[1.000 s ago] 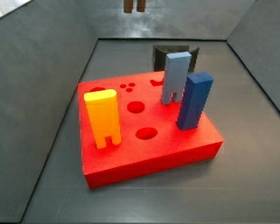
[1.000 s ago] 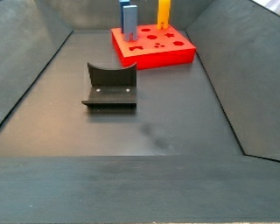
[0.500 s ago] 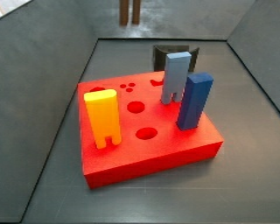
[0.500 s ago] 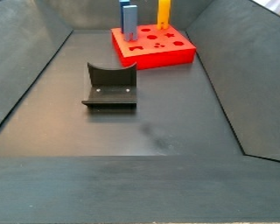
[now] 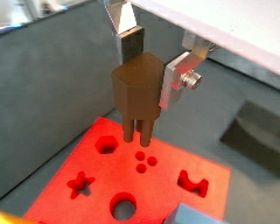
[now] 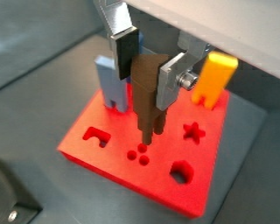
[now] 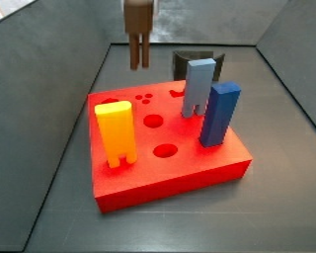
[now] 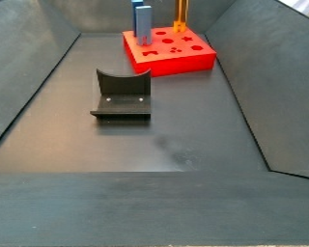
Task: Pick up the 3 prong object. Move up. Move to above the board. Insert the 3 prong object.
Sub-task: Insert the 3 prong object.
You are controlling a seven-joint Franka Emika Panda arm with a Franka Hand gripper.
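Observation:
My gripper (image 5: 152,72) is shut on the 3 prong object (image 5: 137,87), a dark-brown block held upright with its thin prongs pointing down. Both wrist views show the prongs (image 6: 149,133) hanging over the board (image 6: 113,156), a flat red block, close to its three small round holes (image 6: 137,156) and clear of its surface. In a side view the 3 prong object (image 7: 138,28) hangs from the top edge, above the board (image 7: 174,168) at its far left part. The fingers are out of that side view.
A yellow two-legged block (image 7: 115,133), a blue block (image 7: 220,114) and a grey-blue block (image 7: 197,87) stand in the board. The fixture (image 8: 121,95) sits on the grey floor away from the board (image 8: 170,56). Sloping grey walls enclose the area.
The 3 prong object has come down in a side view. Only its prong tips showed at the top edge before; now most of the block hangs closer to the board.

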